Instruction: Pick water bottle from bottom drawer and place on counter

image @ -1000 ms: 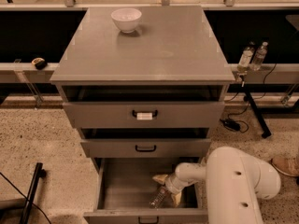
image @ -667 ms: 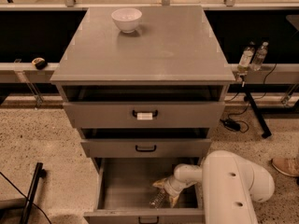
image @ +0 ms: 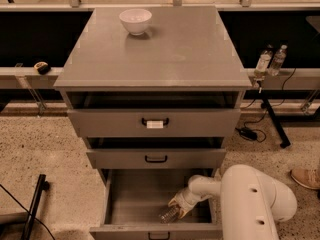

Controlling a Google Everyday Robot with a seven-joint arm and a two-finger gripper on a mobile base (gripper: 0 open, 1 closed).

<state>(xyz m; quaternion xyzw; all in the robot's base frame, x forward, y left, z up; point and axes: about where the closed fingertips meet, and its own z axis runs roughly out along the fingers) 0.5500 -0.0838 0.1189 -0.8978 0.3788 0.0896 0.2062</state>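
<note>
The bottom drawer (image: 117,204) is pulled open below the two upper drawers. The water bottle (image: 168,215), small and clear, lies on its side on the drawer floor near the front right. My gripper (image: 178,205) reaches down into the drawer from the right and sits right at the bottle's upper end, touching or nearly touching it. The white arm (image: 250,204) fills the lower right and hides the drawer's right side. The counter (image: 165,49) is the broad grey cabinet top above.
A white bowl (image: 135,20) stands at the back left of the counter. The top drawer (image: 155,122) has a white tag on its handle; the middle drawer (image: 156,158) is slightly open. Two clear bottles (image: 270,60) stand on a ledge at right. A shoe (image: 305,176) is at far right.
The arm has shifted a little to the left and the gripper has dropped slightly lower, closer onto the bottle. The bottle lies in about the same place.
</note>
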